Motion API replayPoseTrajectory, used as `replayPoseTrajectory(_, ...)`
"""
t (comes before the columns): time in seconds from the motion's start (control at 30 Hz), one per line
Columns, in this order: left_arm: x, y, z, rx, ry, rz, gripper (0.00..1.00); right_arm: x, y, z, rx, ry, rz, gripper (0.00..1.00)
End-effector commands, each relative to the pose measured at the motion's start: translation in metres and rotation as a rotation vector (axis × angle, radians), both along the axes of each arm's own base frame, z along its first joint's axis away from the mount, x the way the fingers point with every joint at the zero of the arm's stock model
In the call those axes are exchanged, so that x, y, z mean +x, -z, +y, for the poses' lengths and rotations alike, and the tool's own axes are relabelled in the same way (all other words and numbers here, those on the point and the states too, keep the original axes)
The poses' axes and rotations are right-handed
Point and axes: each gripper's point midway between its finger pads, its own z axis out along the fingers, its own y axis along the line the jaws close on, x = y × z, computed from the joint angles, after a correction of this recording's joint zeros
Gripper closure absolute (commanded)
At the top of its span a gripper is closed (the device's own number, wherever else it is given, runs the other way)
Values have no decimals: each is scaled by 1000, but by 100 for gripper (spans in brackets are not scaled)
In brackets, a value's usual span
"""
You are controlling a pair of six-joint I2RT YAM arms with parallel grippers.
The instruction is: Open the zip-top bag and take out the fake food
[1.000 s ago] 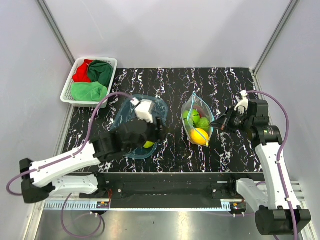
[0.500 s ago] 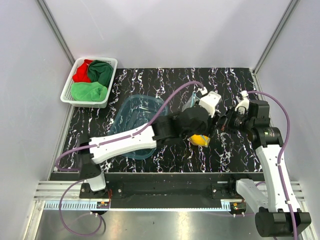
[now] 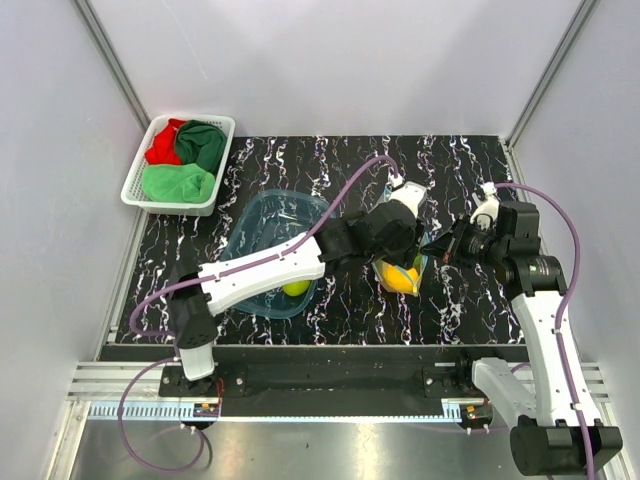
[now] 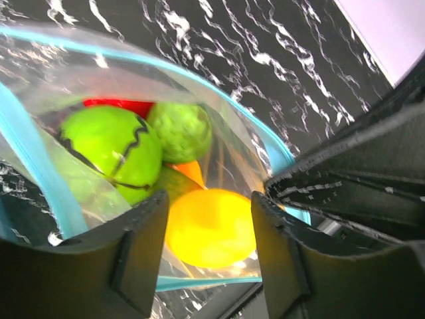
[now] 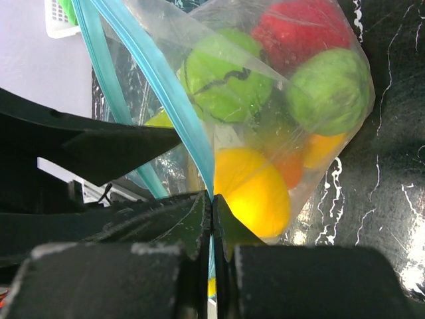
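Note:
The zip-top bag point(image 5: 265, 40) lies open on the black marbled table, its teal zip strip point(image 5: 166, 86) spread wide. My right gripper point(image 5: 212, 199) point(image 3: 443, 250) is shut on the bag's right lip. Inside is fake food: a yellow fruit point(image 4: 209, 232) point(image 3: 400, 281), a green fruit with a dark seam point(image 4: 109, 149), a bumpy green one point(image 4: 180, 129), a red piece point(image 5: 302, 33) and an orange piece point(image 4: 192, 171). My left gripper point(image 4: 208, 206) point(image 3: 400, 258) reaches down into the bag's mouth, open, with one finger on each side of the yellow fruit.
A translucent blue tub point(image 3: 245, 225) stands left of the bag with a yellow-green fruit point(image 3: 296, 289) in it. A white basket point(image 3: 135, 175) holding red and green cloths sits at the back left. The left arm stretches across over the tub.
My left arm swung right from above the tub to the bag and lowered its fingers around the yellow fruit, narrowing a little. The right gripper kept its hold on the bag.

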Motion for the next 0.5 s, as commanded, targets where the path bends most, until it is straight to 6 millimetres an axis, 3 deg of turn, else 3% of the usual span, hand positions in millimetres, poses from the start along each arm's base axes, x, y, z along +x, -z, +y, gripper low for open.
replayPoseTrajectory(0.0, -21, 14, -11, -27, 88, 106, 41, 1, -8, 5, 8, -25, -55, 100)
replayPoseTrajectory(0.47, -48, 53, 2, 49, 175, 210, 32, 1, -7, 5, 6, -30, -51, 100)
